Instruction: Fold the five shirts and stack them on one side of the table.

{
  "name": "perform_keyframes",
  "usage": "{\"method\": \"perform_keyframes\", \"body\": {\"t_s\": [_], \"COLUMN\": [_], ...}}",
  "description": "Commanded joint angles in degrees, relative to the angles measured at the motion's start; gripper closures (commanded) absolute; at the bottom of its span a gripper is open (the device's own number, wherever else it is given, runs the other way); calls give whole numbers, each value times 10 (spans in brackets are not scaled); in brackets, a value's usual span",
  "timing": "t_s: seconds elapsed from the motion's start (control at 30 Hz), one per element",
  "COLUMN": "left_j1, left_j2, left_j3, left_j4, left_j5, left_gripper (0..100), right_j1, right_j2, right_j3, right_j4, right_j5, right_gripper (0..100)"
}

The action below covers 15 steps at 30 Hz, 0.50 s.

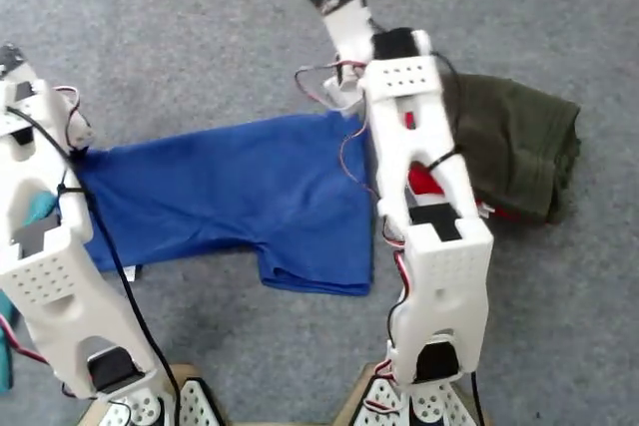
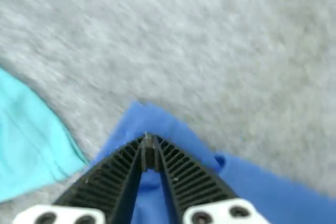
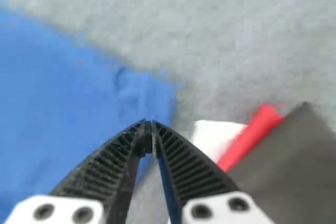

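1. Across the middle of the grey felt table [image 1: 200,47] you have the blue shirt [image 1: 240,187] lying folded in half lengthwise and mostly flat, with one sleeve pointing toward the arms' bases.
2. At the shirt's left end, your left gripper [image 2: 148,148] has its jaws pressed together, pinching a corner of the blue cloth, which rises around the tips.
3. Just beside that corner lies a teal shirt [image 2: 26,145], on the felt at the table's left edge.
4. Near the shirt's far right corner, your right gripper [image 3: 151,132] is likewise closed, holding the cloth a little above the table.
5. On the right side of the table, just past the right arm [image 1: 419,147], sits the folded stack: a dark olive shirt [image 1: 519,147] on top, with a red shirt [image 3: 252,132] and a white shirt [image 3: 212,132] showing beneath it.
6. Between the stack and the blue shirt you can see a narrow strip of bare felt.
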State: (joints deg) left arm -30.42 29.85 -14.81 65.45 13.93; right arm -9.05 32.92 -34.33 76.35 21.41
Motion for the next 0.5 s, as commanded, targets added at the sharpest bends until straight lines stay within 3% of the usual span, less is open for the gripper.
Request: {"method": "perform_keyframes", "body": {"t_s": [0.0,0.27,0.47], "left_j1": [-7,-28,-33], "left_j2": [16,88,90], "left_j3": [-36,-51,-55], "left_j4": [-14,-13,-14], "left_j5": [6,6,5], "left_gripper": [971,971,971], "right_j1": [4,0,28], "right_j2": [30,173,182], "right_j3": [-37,-43,-51], "right_j4": [-21,-24,-21], "right_j5": [-16,-18,-18], "right_gripper": [983,983,983]}}
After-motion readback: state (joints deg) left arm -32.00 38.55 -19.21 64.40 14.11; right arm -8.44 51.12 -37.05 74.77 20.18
